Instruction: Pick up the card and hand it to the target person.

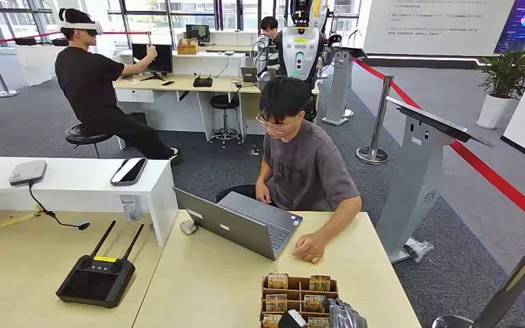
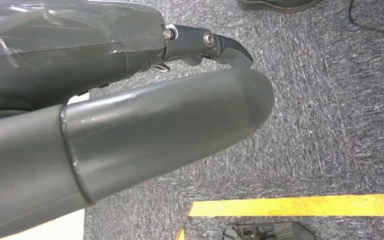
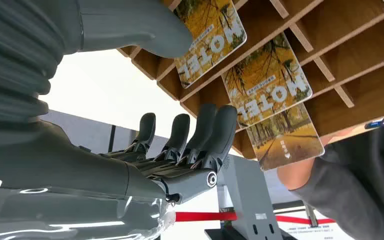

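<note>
R hand (image 3: 180,150) at rack (image 3: 330,55), fingers (image 3: 220,130) apart, holding nothing; card (image 3: 267,82) looks thin, stiff, slick, so pinch its exposed edge; L hand (image 2: 170,125) fingers: can't tell.

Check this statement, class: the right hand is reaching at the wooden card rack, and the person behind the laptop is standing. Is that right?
Not quite. The person is seated behind the laptop, as the head view shows. The right hand is indeed at the card rack.
</note>
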{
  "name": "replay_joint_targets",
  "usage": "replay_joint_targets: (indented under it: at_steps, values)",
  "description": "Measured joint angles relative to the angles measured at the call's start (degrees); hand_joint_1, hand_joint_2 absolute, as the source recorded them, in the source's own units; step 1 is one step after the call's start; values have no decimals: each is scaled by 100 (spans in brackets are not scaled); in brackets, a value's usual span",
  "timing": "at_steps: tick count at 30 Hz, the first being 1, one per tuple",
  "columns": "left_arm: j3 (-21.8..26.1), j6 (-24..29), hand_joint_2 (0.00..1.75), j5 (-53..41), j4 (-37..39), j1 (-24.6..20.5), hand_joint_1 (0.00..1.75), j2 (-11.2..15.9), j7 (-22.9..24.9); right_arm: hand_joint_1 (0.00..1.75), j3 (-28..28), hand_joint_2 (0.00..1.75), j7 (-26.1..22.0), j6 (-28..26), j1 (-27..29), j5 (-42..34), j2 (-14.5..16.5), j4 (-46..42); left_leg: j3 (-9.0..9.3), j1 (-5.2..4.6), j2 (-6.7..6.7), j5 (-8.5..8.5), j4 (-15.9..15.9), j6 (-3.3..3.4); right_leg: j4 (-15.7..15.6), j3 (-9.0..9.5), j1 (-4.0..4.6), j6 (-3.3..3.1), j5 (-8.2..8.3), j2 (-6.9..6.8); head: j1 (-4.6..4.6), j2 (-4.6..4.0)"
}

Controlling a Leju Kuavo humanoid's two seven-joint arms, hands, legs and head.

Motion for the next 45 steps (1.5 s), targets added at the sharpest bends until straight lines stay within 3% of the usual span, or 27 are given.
replay_joint_targets:
  at_steps: [20,21,25,45]
  values:
    - [-3,17,0,-8,-3,-3,0,-6,19,88,64,175,40,76,7,-4,49,48,-3,0,2,-4,5,-2,6,-4,0,1,-3,3,0,0]
    - [-4,18,0,-8,-4,-4,0,-6,22,90,69,175,40,87,1,-5,56,68,-1,0,3,-2,2,-1,3,-3,-1,0,-1,4,0,0]
    - [-7,13,0,-12,-2,-3,0,-9,25,126,76,175,0,54,-5,-33,69,58,-4,1,0,-9,12,-5,13,-5,0,3,-9,4,0,0]
    - [-9,17,0,-38,0,-40,0,-2,-6,139,-12,175,-388,-355,7,-376,99,-180,-3,-1,4,-1,0,0,3,-5,-1,-1,-1,4,0,0]
